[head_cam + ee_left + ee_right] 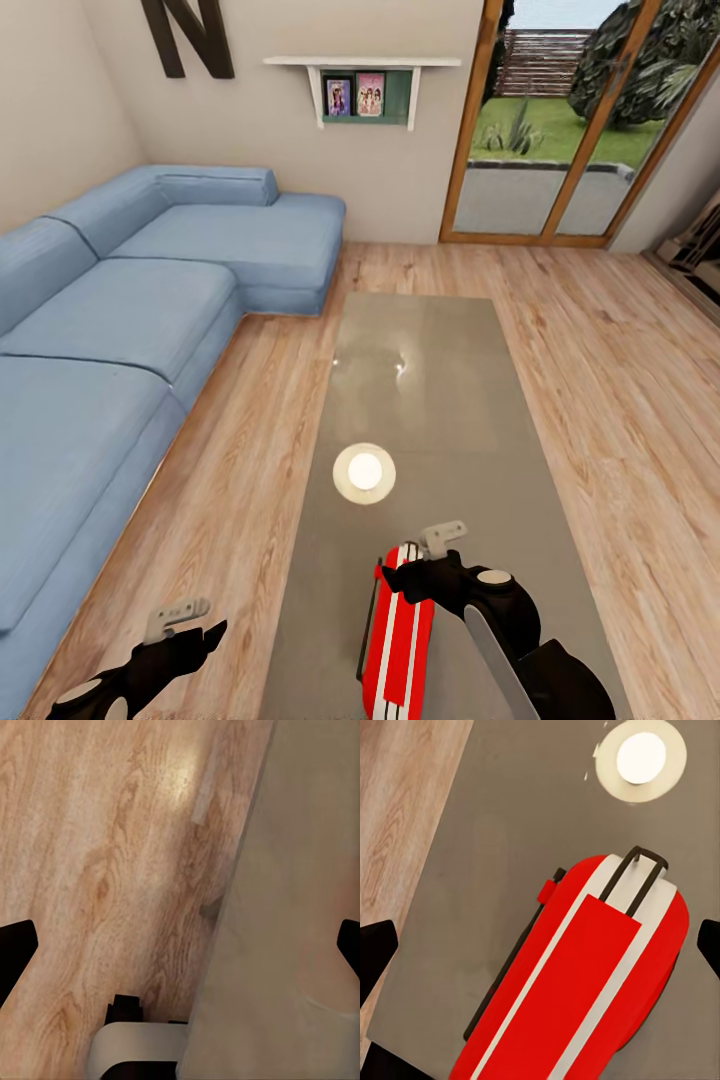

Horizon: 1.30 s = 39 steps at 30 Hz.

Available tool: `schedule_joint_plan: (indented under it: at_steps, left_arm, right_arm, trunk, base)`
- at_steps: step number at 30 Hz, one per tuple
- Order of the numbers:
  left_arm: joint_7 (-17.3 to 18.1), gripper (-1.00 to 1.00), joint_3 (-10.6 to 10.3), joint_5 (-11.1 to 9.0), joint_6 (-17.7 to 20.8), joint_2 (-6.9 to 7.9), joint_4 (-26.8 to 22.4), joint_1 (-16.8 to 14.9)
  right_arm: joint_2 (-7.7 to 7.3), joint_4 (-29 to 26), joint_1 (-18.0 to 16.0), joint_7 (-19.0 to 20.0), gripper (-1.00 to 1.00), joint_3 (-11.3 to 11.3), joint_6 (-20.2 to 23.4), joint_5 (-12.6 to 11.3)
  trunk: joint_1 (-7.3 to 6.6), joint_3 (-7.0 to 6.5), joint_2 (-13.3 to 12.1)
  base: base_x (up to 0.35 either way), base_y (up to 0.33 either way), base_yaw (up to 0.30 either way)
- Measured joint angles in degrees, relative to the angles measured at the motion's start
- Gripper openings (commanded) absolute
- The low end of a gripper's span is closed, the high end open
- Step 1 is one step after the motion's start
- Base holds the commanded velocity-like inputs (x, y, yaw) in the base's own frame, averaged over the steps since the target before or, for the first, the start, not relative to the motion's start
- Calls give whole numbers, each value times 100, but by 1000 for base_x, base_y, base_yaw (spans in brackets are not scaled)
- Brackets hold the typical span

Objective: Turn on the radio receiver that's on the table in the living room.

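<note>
R gripper hovers wide open over radio receiver at counter near end; L gripper open, idle. Next, I'd judge: lower, press its switch.

Glossy, glass-like grey desk mirrors a lamp; the radio looks like smooth red plastic; pale wood-plank floor, lower right; matt blue cloth sofa.

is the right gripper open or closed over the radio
Open: in the right wrist view its fingers sit wide apart at the picture's edges, with the radio receiver between, untouched.
</note>
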<state>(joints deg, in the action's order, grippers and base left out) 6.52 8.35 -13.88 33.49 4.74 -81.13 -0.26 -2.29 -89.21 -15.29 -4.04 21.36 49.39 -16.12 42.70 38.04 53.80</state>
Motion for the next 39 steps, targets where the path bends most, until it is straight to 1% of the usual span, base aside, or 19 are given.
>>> schedule_joint_plan:
  at_steps: [39]
  left_arm:
    - [0, 100, 0, 0, 0, -4, -3, 0]
  right_arm:
    - [0, 0, 0, 0, 100, 0, 0, -3]
  trunk:
    - [0, 354, 0]
  base:
    - [0, 0, 0]
